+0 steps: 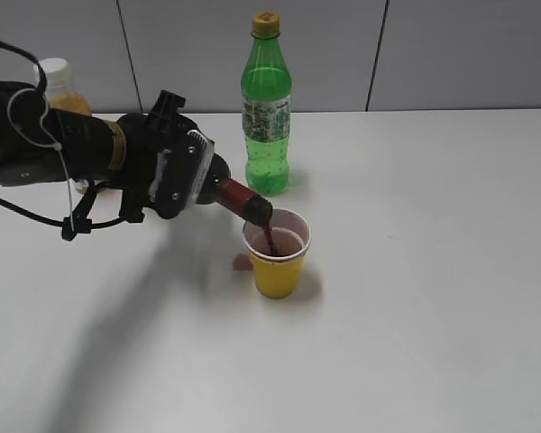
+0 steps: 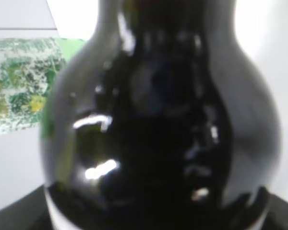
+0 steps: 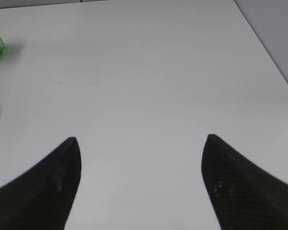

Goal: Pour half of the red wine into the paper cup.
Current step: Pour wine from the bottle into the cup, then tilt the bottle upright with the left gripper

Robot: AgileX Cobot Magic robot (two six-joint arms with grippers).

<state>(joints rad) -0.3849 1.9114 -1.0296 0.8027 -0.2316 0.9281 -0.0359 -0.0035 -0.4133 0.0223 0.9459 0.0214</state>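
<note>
The left claw is clamped around the body of the red wine bottle and holds it tilted steeply, neck downward and to the right. The maroon foil neck points into the paper cup, with the bottle mouth just above the cup's white rim. A thin dark red stream runs from the mouth into the cup, and dark liquid is visible inside it. The yellow cup stands upright on the white surface, near its centre.

In the left wrist view, the dark glass shoulder of the wine bottle fills the frame, blurred at close range. The label of the green soda bottle shows at the left edge.

The green soda bottle stands upright just behind the cup. A small orange juice bottle stands at the rear left, partly hidden by the arm.

The right claw is spread wide, holding nothing, above bare surface.
</note>
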